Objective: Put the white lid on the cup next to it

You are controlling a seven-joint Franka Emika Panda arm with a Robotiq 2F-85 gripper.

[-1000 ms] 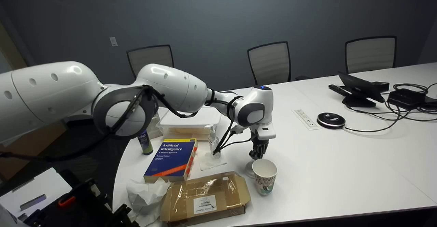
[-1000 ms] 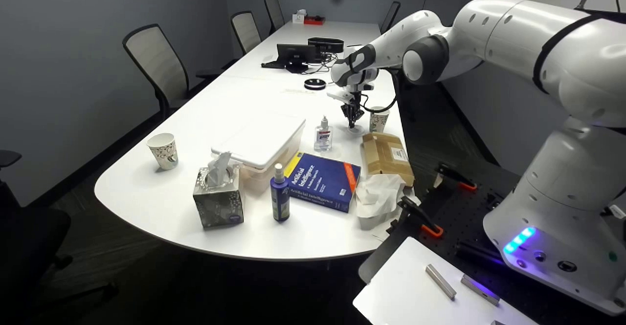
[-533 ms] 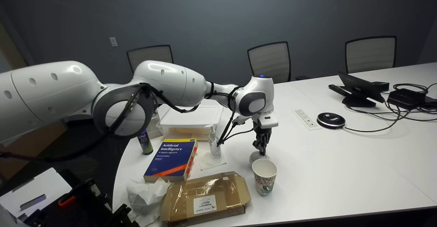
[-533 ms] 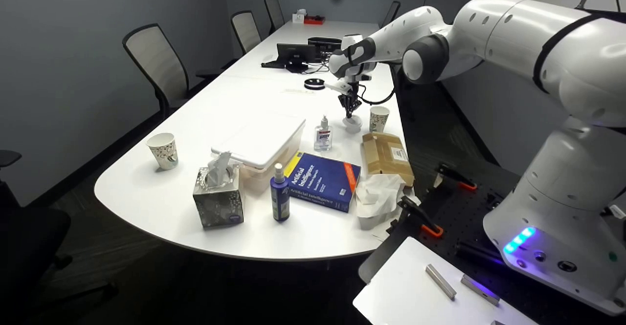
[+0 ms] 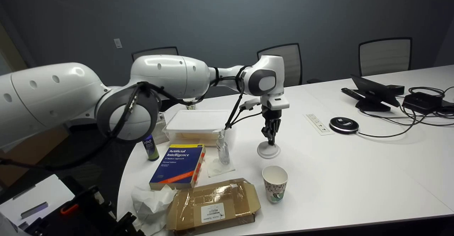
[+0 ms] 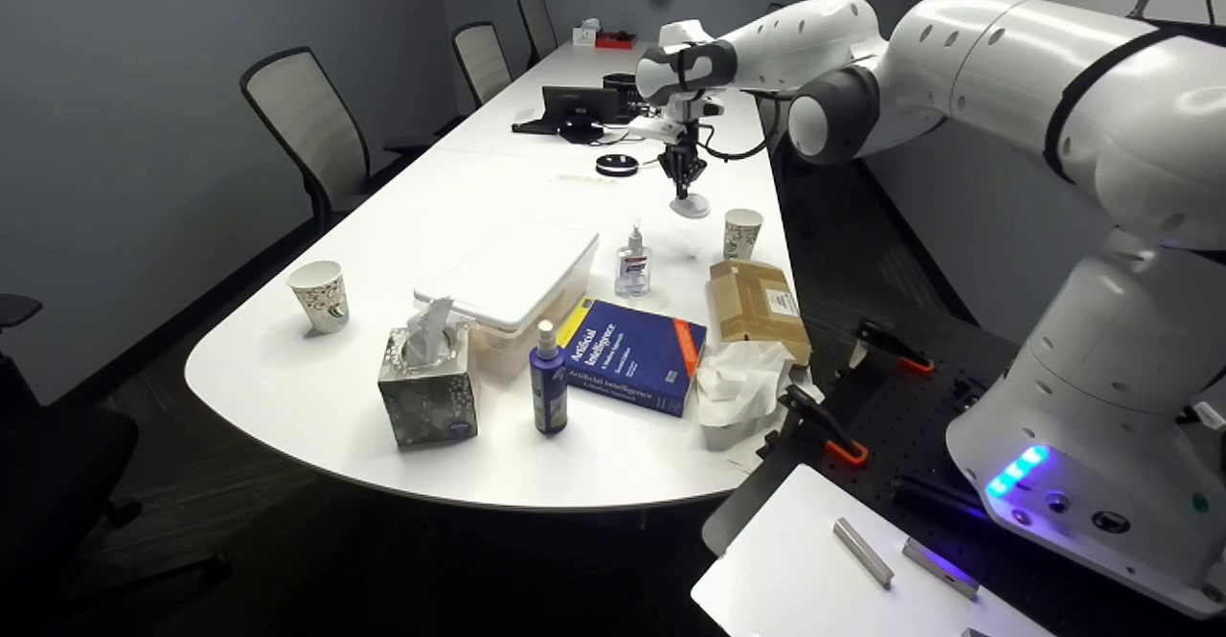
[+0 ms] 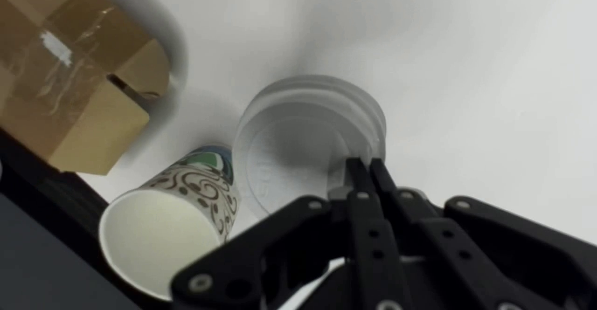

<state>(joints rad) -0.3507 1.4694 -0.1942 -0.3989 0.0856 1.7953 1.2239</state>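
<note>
- Grey walls [image 5: 212, 23] and mesh-backed chairs [image 6: 311, 110] stand around a long white conference table [image 5: 354, 168].
- The gripper [image 7: 368, 161] is set narrow, pinching the white plastic lid [image 7: 296, 137] by its edge, so that most of the disc reaches out to one side, presumably to settle on a rim without fingers in the way.
- Held above the table, the lid is apart from the patterned paper cup [image 5: 275, 186] and not yet over its mouth.
- Upright and uncapped, the cup stands just beside a shallow cardboard box [image 5: 191, 202], its mouth free to receive the lid.
- A second paper cup [image 6: 321, 297] stands well apart, so it is probably not the one meant.
- Next likely comes a sideways carry and a level lowering; the edge grip may let the lid tip.
</note>
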